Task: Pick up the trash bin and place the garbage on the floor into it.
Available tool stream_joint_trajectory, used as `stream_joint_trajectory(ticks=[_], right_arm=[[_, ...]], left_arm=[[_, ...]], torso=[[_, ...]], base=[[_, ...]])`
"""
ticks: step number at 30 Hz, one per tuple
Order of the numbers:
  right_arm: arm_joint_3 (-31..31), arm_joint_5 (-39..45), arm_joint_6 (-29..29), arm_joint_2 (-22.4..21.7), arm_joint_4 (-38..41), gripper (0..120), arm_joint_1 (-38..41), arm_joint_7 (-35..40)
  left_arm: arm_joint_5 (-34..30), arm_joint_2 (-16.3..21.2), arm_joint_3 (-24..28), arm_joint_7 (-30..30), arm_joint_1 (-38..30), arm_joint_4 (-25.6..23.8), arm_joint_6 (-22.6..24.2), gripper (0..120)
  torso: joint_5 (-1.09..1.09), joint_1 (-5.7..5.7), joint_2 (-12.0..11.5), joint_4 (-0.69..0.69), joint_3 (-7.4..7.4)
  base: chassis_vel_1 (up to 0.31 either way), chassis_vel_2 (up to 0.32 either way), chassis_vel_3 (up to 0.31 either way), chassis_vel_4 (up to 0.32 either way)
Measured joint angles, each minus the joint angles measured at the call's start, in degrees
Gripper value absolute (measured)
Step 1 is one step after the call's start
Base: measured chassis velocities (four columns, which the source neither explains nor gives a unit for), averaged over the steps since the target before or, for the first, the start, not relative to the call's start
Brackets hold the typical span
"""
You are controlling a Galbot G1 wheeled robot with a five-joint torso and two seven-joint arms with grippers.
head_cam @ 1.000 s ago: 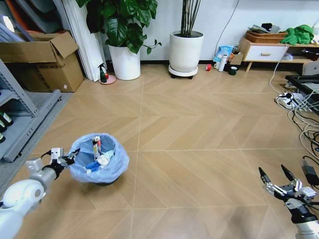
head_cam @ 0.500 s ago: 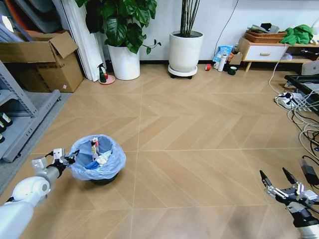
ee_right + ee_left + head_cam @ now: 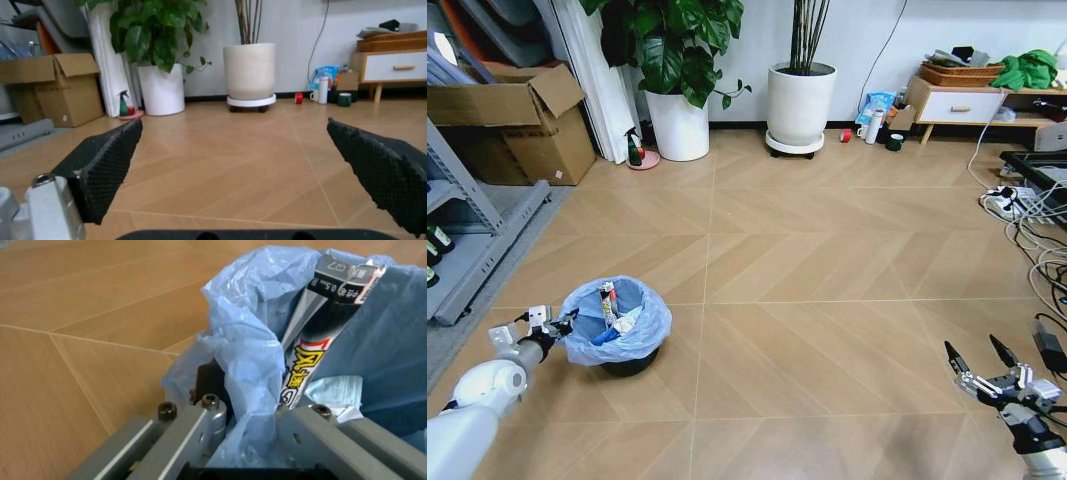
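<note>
Left gripper (image 3: 560, 322) pinching the trash bin (image 3: 617, 325) by its crinkled blue liner.
Printed wrappers stand inside; right gripper (image 3: 976, 359), textured black fingers spread, hangs over chevron-plank floor (image 3: 827, 260).

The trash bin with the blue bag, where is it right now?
In the head view the trash bin stands on the floor at the robot's left, its bag rim clamped by the left gripper.

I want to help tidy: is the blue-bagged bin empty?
No, the trash bin already holds the garbage, a tall wrapper and paper.
</note>
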Motion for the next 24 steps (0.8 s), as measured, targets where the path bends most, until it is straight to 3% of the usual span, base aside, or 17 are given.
stream_joint_trajectory(ticks=[1, 3, 5, 6, 8, 11, 13, 15, 24], right_arm=[[-0.1, 0.0, 0.0, -0.1, 0.0, 100, 0.1, 0.0], [-0.2, 0.2, 0.0, -0.5, -0.1, 100, 0.3, 0.0], [-0.2, 0.3, -0.1, -0.6, -0.2, 100, 0.3, 0.0], [-0.2, 0.5, -0.1, -0.9, -0.2, 100, 0.3, 0.0], [-0.2, 0.6, -0.1, -1.1, -0.3, 100, 0.4, 0.0], [-0.3, 0.7, -0.1, -1.4, -0.6, 100, 0.5, 0.0], [-0.3, 0.7, -0.1, -1.4, -0.6, 100, 0.5, 0.0], [-0.4, 0.8, -0.2, -1.6, -0.7, 100, 0.6, 0.0], [-0.6, 0.8, -0.5, -2.3, -0.6, 100, 0.9, 0.8]], left_arm=[[0.1, 0.0, 0.0, 0.0, 0.0, 0.0, 0.0, 0], [0.3, -0.2, 0.0, -0.1, 0.0, 0.0, 0.0, 12], [0.3, -0.2, 0.0, -0.1, 0.0, 0.0, 0.0, 12], [0.4, -0.3, 0.0, -0.2, 0.0, 0.0, 0.0, 22], [0.5, -0.3, -0.1, -0.2, 0.0, 0.0, 0.0, 26], [0.6, -0.4, -0.1, -0.4, 0.1, 0.0, 0.0, 41], [0.6, -0.4, -0.2, -0.5, 0.1, 0.0, 0.0, 43], [0.6, -0.4, -0.4, -1.0, 0.2, -0.4, 0.0, 56], [1.1, 1.0, -1.9, -3.5, 1.5, -3.5, -1.1, 82]], torso=[[0.0, 0.0, 0.0, 0.0, 0.0], [0.0, 0.0, 0.0, 0.0, 0.0], [0.0, 0.0, 0.0, 0.0, 0.0], [0.01, 0.0, 0.0, 0.0, 0.0], [0.01, 0.0, 0.0, 0.0, 0.0], [0.01, 0.0, 0.0, 0.0, 0.0], [0.01, 0.0, 0.0, 0.0, 0.0], [-0.02, 0.0, 0.0, 0.0, 0.01], [-0.02, 0.0, 0.0, 0.01, 0.01]], base=[[0.0, 0.0, 0.0, 0.0], [0.0, 0.0, 0.0, 0.0], [0.0, 0.0, 0.0, 0.0], [0.0, 0.0, 0.0, 0.0], [0.0, 0.0, 0.0, 0.0], [0.0, 0.0, 0.0, 0.0], [0.0, 0.0, 0.0, 0.0], [0.0, 0.0, 0.0, 0.0], [0.0, 0.0, 0.0, 0.0]])
